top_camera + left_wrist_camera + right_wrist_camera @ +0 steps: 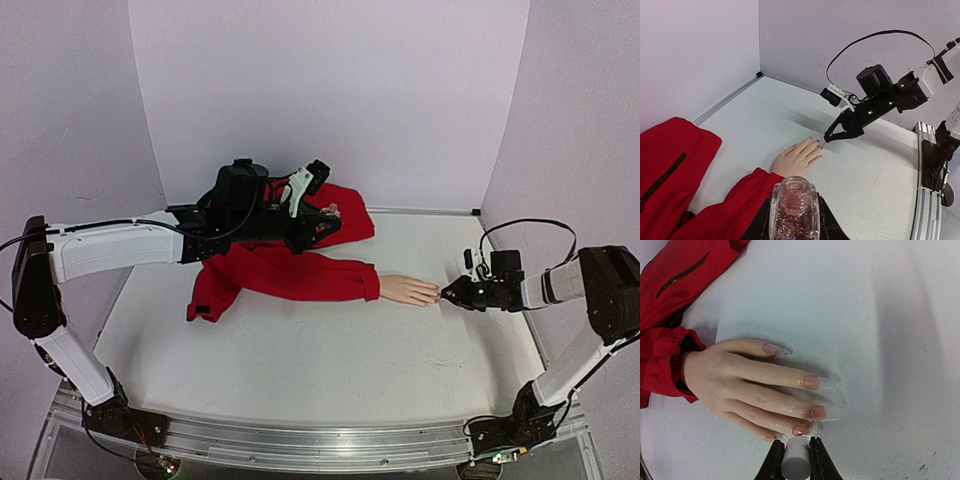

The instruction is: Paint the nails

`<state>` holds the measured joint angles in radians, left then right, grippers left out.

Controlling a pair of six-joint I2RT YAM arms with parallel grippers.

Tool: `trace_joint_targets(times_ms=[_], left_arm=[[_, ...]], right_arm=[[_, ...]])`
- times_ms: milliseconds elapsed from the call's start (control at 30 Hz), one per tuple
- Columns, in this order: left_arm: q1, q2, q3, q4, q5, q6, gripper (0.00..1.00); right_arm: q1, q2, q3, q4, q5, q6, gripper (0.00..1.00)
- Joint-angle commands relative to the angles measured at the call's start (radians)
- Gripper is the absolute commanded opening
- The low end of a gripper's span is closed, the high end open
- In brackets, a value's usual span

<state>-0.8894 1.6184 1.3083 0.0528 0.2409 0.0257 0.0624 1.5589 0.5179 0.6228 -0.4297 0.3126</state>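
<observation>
A pale mannequin hand (405, 290) with a red sleeve (290, 272) lies flat on the white table, fingers pointing right. Its nails (812, 382) are long, clear-tipped and pinkish at the base. My right gripper (796, 450) is shut on a white brush cap (796, 459) and holds it right at the ring-finger nail (801, 430); it also shows in the top view (452, 294) at the fingertips. My left gripper (794, 220) is shut on an open glass bottle of pink glitter polish (793, 207), held upright above the sleeve.
The red jacket (335, 215) is bunched at the back under the left arm. Lilac walls close the back and both sides. A metal rail (300, 440) runs along the near edge. The right arm's cable (875, 37) loops above it.
</observation>
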Motion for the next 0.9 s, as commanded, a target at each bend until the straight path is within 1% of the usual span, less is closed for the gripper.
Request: trace_joint_targets(times_ms=[0,500,867], left_arm=[[-0.002,-0.019,0.042,0.053,0.01,0.009,0.0],[-0.002,-0.018,0.043,0.054,0.011,0.01,0.0],[-0.002,-0.021,0.04,0.054,0.009,0.012,0.0]], right_arm=[[0.007,0.007,0.036,0.022,-0.009,-0.001,0.0],[0.01,0.012,0.039,0.026,-0.009,-0.001,0.0],[0.013,0.015,0.039,0.013,0.02,0.001,0.0]])
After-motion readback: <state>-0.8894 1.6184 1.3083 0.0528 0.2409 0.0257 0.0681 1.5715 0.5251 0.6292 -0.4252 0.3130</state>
